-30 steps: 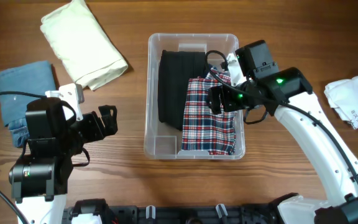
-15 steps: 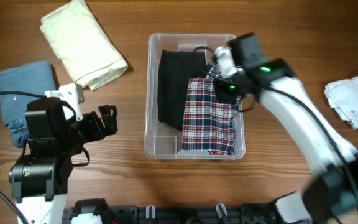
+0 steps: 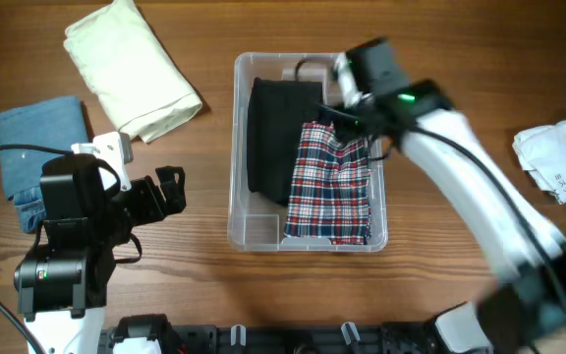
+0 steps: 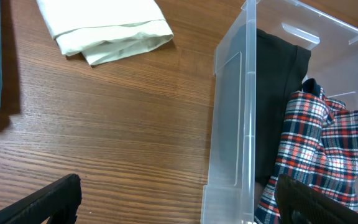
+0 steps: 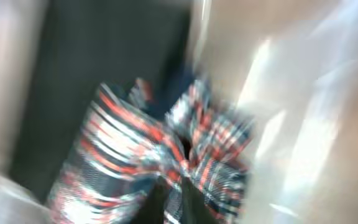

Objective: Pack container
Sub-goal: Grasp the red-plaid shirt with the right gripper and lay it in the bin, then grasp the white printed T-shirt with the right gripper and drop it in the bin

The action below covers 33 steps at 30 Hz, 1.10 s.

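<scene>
The clear container (image 3: 240,231) stands mid-table with a black folded garment (image 3: 268,138) along its left side and a plaid shirt (image 3: 334,192) on its right. My right gripper (image 3: 345,116) is above the bin at the shirt's far end, shut and holding nothing; the right wrist view is blurred, with the fingers (image 5: 180,193) closed together above the cloth. My left gripper (image 3: 170,192) hovers left of the container, open and holding nothing. Its fingers (image 4: 48,199) frame the bin's near wall (image 4: 232,124) in the left wrist view.
A cream folded cloth (image 3: 131,69) lies at the far left, also seen in the left wrist view (image 4: 104,28). A blue denim piece (image 3: 32,157) sits beside the left arm. A crumpled white item (image 3: 558,152) lies at the right edge.
My right gripper has shut above the plaid shirt and moved toward the bin's far end. The left arm has not moved.
</scene>
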Available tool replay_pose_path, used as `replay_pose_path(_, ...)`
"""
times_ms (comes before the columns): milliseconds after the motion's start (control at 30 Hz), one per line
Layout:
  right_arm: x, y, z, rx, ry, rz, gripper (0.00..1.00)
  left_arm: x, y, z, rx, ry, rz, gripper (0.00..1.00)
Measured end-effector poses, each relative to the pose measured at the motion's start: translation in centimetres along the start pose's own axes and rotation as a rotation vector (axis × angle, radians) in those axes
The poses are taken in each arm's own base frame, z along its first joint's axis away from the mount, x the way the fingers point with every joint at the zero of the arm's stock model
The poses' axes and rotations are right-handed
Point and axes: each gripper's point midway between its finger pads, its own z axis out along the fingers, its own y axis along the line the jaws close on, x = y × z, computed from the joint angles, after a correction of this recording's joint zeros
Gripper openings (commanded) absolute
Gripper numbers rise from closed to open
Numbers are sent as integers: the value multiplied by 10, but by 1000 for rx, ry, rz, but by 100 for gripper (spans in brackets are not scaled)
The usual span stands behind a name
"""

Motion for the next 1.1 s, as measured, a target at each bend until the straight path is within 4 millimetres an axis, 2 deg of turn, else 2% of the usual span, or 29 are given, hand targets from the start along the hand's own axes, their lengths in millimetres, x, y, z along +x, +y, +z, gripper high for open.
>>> replay_pose_path(33,-28,1,-50,-10,-154,3,4,0,0,0,0,0,0,100)
replay_pose_path(67,-37,2,-77,-16,-223,3,4,0,0,0,0,0,0,100)
replay_pose_path(100,-37,2,-87,-17,-237,3,4,0,0,0,0,0,0,100)
replay_pose_path(133,-33,3,-78,-22,-211,2,4,0,0,0,0,0,0,100)
replay_pose_path(167,-27,4,-62,-30,-165,-3,4,0,0,0,0,0,0,100)
replay_pose_path(267,33,19,41,-64,150,-61,4,0,0,0,0,0,0,100)
replay_pose_path(333,83,32,97,-78,359,-127,4,0,0,0,0,0,0,100)
replay_pose_path(367,94,34,112,-76,403,-141,4,0,0,0,0,0,0,100)
replay_pose_path(400,98,32,121,-70,429,-147,4,0,0,0,0,-1,0,100)
replay_pose_path(500,99,30,127,-71,463,-147,4,0,0,0,0,0,0,100)
replay_pose_path(700,93,27,114,-37,499,-162,4,1,0,0,-1,3,-1,100)
replay_pose_path(733,88,26,108,-20,489,-167,10,2,0,0,-2,8,-2,100)
replay_pose_path(767,71,24,97,1,429,-154,41,3,1,0,-3,13,-3,100)
replay_pose_path(800,44,22,77,9,326,-139,79,4,1,0,-4,15,-3,100)
replay_pose_path(833,17,19,54,11,209,-111,100,4,1,0,-4,16,-4,100)
replay_pose_path(867,-18,7,13,19,51,-58,100,4,1,0,-4,17,-4,100)
replay_pose_path(900,-38,-9,-23,32,-57,-6,100,4,1,0,-4,17,-4,100)
replay_pose_path(933,-55,-38,-64,62,-167,66,100,4,1,0,-4,17,-4,100)
replay_pose_path(967,-60,-91,-111,133,-270,187,100,4,1,0,-4,17,-4,100)
replay_pose_path(1000,-47,-131,-126,178,-270,299,100,4,1,0,-4,17,-4,100)
replay_pose_path(1033,-24,-174,-131,228,-233,435,100,4,1,0,-4,17,-4,100)
replay_pose_path(1100,37,-259,-123,312,-139,743,100,4,1,0,-4,17,-4,100)
